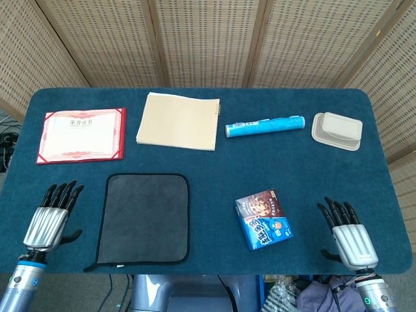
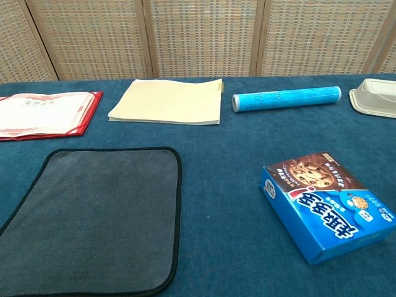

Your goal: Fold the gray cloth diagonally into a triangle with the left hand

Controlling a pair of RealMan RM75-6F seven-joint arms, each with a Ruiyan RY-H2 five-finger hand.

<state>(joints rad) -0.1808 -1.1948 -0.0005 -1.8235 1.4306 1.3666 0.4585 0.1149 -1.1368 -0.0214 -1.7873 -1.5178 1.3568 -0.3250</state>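
Observation:
The gray cloth [image 1: 144, 218] with a black hem lies flat and unfolded on the blue table, front left; it also fills the lower left of the chest view [image 2: 93, 216]. My left hand [image 1: 51, 218] hovers at the table's front left edge, to the left of the cloth and apart from it, fingers stretched out and holding nothing. At the front right edge my right hand [image 1: 346, 236] hovers with fingers apart, empty too. Neither hand shows in the chest view.
A red certificate folder [image 1: 81, 134], a beige notebook [image 1: 177, 120], a blue tube [image 1: 264, 125] and a white lidded box [image 1: 336, 130] line the back of the table [image 1: 214, 169]. A blue cookie box [image 1: 263, 218] lies right of the cloth.

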